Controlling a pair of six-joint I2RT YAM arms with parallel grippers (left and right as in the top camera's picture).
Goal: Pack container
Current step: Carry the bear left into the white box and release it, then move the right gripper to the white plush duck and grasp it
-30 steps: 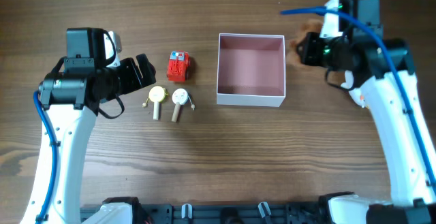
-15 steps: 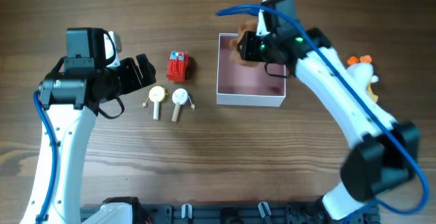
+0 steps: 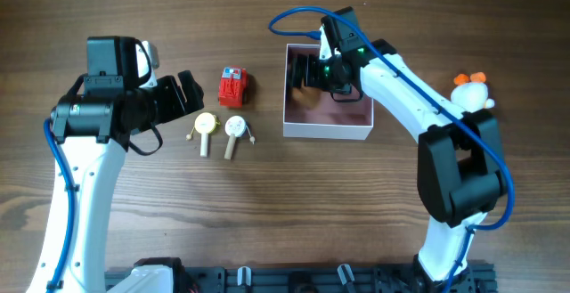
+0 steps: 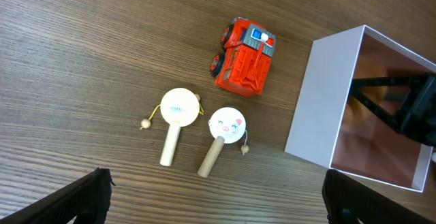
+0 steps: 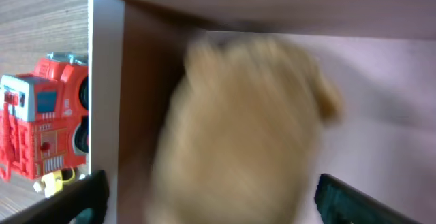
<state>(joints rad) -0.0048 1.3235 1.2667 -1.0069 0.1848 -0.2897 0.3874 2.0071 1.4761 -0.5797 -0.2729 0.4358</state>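
Note:
The container (image 3: 328,133), a white box with a pink inside, stands at the table's middle; its wall also shows in the left wrist view (image 4: 320,108) and the right wrist view (image 5: 105,81). My right gripper (image 3: 307,70) hangs open over its left half. A brown plush toy (image 3: 303,95) lies loose inside below the jaws, blurred in the right wrist view (image 5: 238,135), with the right gripper (image 5: 218,197) spread wide on either side of it. My left gripper (image 3: 189,93) is open and holds nothing, left of the loose toys; only the left gripper's (image 4: 218,193) fingertips show in its wrist view.
A red fire truck (image 3: 234,86) (image 4: 245,56) (image 5: 44,125) sits just left of the container. Two small wooden rattle drums (image 3: 207,128) (image 3: 235,131) lie below it. A white and orange plush (image 3: 472,93) rests to the right of the container.
The right arm swung left from beyond the container's right side to over it. Its jaws went from shut on the brown plush to open, letting it go. The left arm stayed still.

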